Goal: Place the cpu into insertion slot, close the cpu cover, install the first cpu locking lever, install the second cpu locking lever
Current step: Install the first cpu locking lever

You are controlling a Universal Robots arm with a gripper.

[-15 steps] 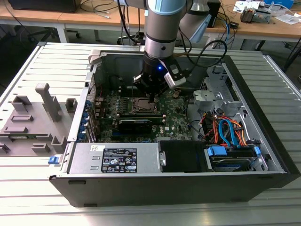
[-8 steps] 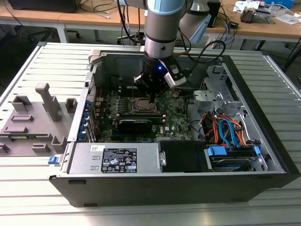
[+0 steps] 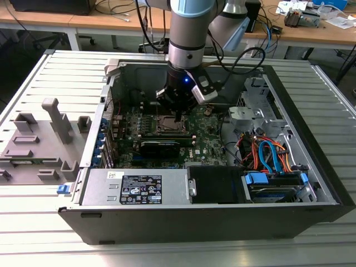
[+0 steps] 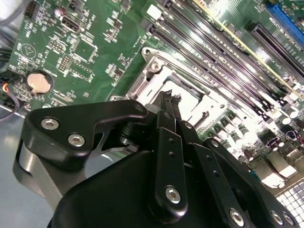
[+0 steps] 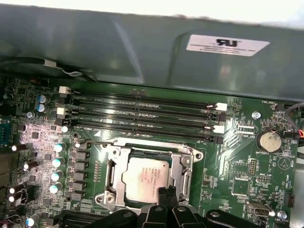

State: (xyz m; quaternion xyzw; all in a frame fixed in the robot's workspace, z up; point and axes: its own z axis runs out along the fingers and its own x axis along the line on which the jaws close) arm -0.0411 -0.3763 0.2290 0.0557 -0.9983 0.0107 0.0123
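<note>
The cpu (image 5: 145, 173), a small square chip with a silvery top, lies flat in the insertion slot (image 3: 169, 123) on the green board. The cpu cover (image 5: 185, 173), a silver frame with a window, lies down around the chip. My gripper (image 5: 166, 192) hangs low over the socket's edge, its two thin black fingers pressed together with nothing visible between them. In the second wrist view the fingertips (image 4: 166, 97) stand just in front of the cpu (image 4: 190, 99) and the cover's rim (image 4: 154, 66). In the exterior view the gripper (image 3: 179, 114) is inside the open computer case.
Long black memory slots (image 5: 142, 111) run beside the socket, with a coin battery (image 5: 268, 141) nearby. A black graphics card (image 3: 160, 146), the power supply (image 3: 136, 186) and coloured cables (image 3: 267, 156) fill the case. A grey fixture (image 3: 39, 144) stands at the exterior view's left.
</note>
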